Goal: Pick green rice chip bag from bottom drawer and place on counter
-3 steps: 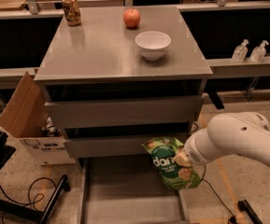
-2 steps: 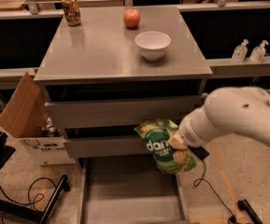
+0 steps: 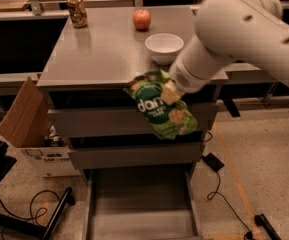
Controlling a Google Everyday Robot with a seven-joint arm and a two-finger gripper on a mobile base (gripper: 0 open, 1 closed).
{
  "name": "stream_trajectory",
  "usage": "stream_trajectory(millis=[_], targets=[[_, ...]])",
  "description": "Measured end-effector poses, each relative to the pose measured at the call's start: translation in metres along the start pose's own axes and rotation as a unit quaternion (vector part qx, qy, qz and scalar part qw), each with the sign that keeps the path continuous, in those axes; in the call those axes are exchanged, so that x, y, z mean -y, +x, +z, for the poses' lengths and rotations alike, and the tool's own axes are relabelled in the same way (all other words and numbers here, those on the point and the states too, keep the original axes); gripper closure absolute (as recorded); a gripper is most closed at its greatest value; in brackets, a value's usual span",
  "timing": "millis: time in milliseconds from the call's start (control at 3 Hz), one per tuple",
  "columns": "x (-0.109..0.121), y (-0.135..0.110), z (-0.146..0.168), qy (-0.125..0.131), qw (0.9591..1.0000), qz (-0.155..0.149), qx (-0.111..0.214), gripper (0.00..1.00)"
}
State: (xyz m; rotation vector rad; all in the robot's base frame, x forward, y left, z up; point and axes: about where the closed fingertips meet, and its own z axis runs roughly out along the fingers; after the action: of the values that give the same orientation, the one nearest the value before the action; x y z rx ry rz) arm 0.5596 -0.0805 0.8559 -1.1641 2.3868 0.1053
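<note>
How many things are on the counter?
3: can back left, apple back centre, bowl right; arm may hide more. Gripper holds green rice chip bag at front edge.

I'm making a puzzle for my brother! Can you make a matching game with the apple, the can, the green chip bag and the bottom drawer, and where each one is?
Things:
1. apple
2. drink can
3. green rice chip bag
4. bottom drawer

Places:
A. pulled open, down near the floor
B. hanging from the jaws, which are shut on its top, in front of the counter's front edge
C. back left of the counter
D. on the counter, behind the white bowl

Pairs: 1-D, 2-C, 3-B, 4-A
</note>
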Motion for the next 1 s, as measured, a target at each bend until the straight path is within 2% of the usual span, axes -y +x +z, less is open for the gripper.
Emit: stream_trajectory(millis=[333,667,1000], targets=[[0.006,-0.070,-0.034,0.017,0.9998,-0.002,0.003,1.00],[0.006,-0.161,-0.075,0.046,0.9985,0.010,0.028,1.00],[0.006,-0.168,-0.076,0.048,0.9984,0.005,0.031,1.00]])
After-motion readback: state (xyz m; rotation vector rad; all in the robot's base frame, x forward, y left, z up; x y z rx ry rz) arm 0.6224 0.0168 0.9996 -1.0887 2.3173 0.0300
